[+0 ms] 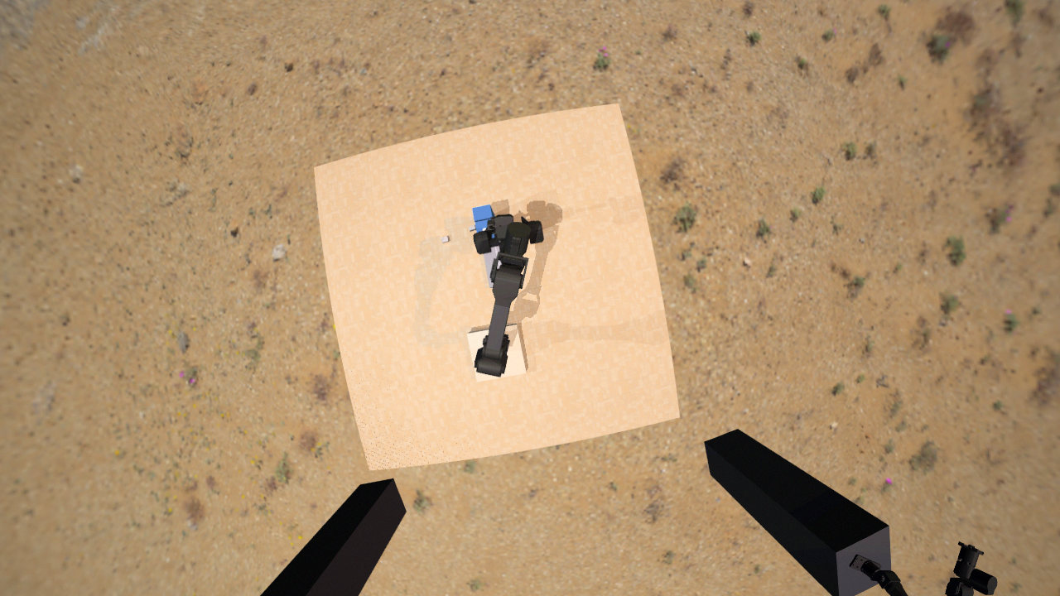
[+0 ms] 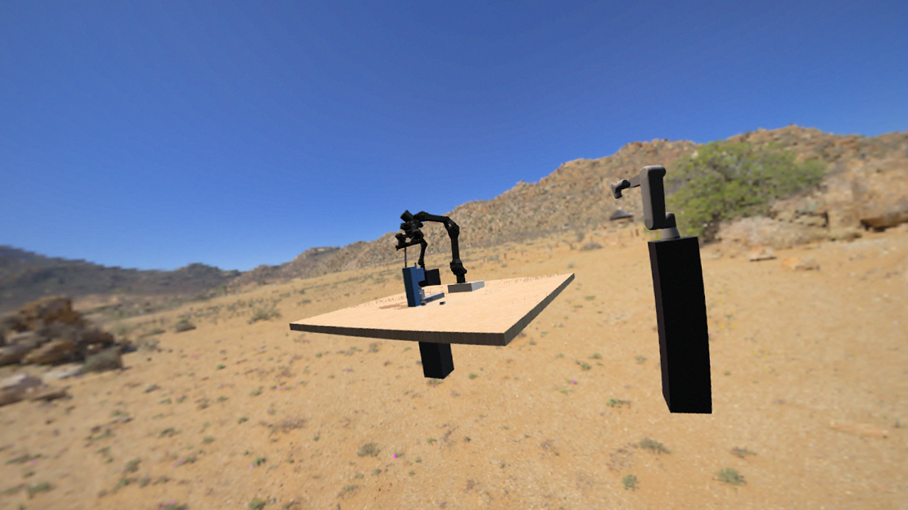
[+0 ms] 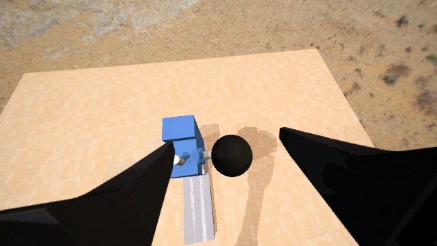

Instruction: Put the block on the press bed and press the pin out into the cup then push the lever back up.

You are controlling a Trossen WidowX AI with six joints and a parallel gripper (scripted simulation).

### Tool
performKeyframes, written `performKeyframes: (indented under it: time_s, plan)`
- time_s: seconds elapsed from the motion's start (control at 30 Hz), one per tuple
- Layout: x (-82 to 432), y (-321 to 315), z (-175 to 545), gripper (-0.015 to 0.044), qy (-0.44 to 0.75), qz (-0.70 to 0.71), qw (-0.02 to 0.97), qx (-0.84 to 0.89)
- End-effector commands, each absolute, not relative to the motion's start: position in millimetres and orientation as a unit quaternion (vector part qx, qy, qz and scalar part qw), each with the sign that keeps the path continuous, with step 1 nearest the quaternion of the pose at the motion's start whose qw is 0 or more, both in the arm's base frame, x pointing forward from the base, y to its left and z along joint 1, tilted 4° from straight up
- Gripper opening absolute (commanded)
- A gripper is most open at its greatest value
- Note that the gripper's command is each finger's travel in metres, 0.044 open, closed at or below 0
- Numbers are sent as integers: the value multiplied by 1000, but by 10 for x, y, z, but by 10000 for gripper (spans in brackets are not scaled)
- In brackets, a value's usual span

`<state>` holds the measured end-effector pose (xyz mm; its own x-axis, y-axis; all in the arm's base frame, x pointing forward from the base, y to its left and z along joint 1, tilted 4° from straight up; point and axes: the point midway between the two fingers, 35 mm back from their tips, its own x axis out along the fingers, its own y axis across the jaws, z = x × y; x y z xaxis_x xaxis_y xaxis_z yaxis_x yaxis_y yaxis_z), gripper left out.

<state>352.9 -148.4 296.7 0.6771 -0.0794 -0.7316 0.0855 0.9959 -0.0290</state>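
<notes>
If lowered off-centre, liable to clip the black knob (image 3: 232, 156) with one fingertip and swing the lever crookedly, jarring the blue press (image 1: 482, 214) (image 2: 411, 287) (image 3: 178, 128).

With the claw (image 1: 508, 228) (image 2: 409, 243) (image 3: 227, 139) spread wide, nothing held; in the wrist view, nearer the left-hand finger than the right, hence perhaps worth centring before any downward push. Also possible: brushing the press with that nearer finger (a tight fit, by the look of it) and shifting whatever sits inside. As for looks: round, dark and smooth at the knob, at three o'clock from the press in the wrist view. Impossible to confirm the block, perhaps hidden within the press; just a small pale piece (image 1: 445, 239) visible on the surface (image 1: 593, 333) (image 2: 448, 324) (image 3: 102, 102), at eight o'clock from the press seen from above.
</notes>
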Motion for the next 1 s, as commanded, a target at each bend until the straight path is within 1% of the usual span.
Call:
performKeyframes:
  time_s: [0.0,0.23,0.77,0.87,0.97]
  plan:
    - [3577,-1495,2863,440,405,-47,913,8]
    - [3621,-1496,2808,440,405,-47,913,8]
    - [3621,-1496,2808,20,405,-47,913,8]
    - [3621,-1496,2808,0,405,-47,913,8]
    - [3621,-1496,2808,0,405,-47,913,8]
